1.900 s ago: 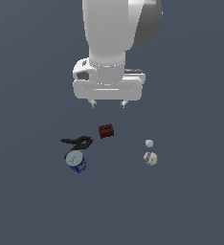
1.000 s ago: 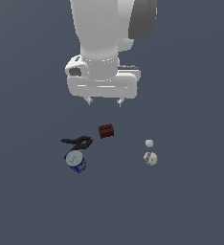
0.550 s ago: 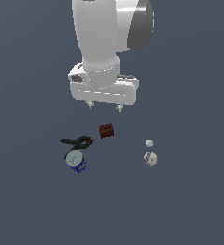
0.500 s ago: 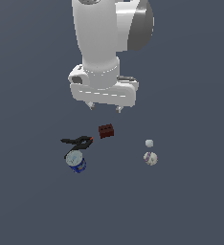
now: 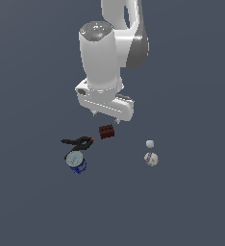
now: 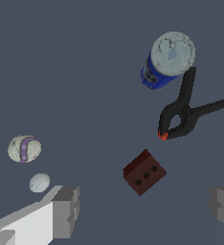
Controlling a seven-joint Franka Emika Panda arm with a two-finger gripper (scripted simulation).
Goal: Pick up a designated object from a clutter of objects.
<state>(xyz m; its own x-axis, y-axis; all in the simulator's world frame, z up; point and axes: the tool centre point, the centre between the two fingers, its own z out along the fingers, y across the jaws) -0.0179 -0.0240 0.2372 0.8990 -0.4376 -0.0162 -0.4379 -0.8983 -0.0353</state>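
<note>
The designated object, a dark red-brown block (image 5: 106,131) with holes in its face, lies in the clutter of objects on the grey floor. My gripper (image 5: 106,118) hangs open just above it, its two short fingertips straddling the block from higher up without touching it. In the wrist view the block (image 6: 144,172) shows between my grey fingers (image 6: 66,210), with a wide gap on both sides, and the gripper (image 6: 145,210) holds nothing.
A black orange-tipped clamp (image 5: 77,142) lies close to the block on the exterior view's left, with a blue pale-lidded can (image 5: 76,163) just beyond it. A white ball (image 5: 151,159) and a tiny white egg-shaped object (image 5: 150,143) sit on the exterior view's right.
The hand has turned about its wrist and come down a little toward the block. The objects on the floor have not moved.
</note>
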